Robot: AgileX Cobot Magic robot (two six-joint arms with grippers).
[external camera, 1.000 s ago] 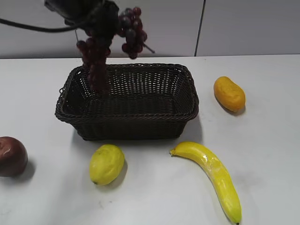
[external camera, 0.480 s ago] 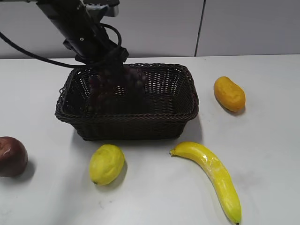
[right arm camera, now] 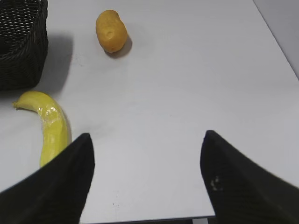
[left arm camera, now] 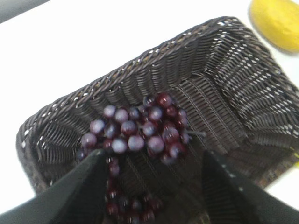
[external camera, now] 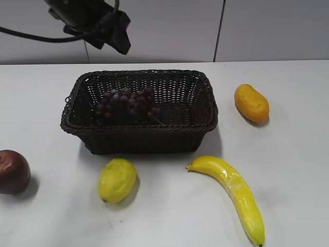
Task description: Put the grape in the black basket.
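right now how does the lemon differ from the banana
The lemon is short and rounded; the banana is long and curved. The lemon's yellow is dull and greenish; the banana's is brighter and glossy. Both lie on the white table in front of the black basket.

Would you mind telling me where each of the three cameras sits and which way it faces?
Exterior: at the table's front, slanting down at the black basket holding the grape; left gripper above.
Left wrist: above the basket, looking down on the grape; open fingers show.
Right wrist: over the table, facing banana; open fingers show.
All three share the basket.
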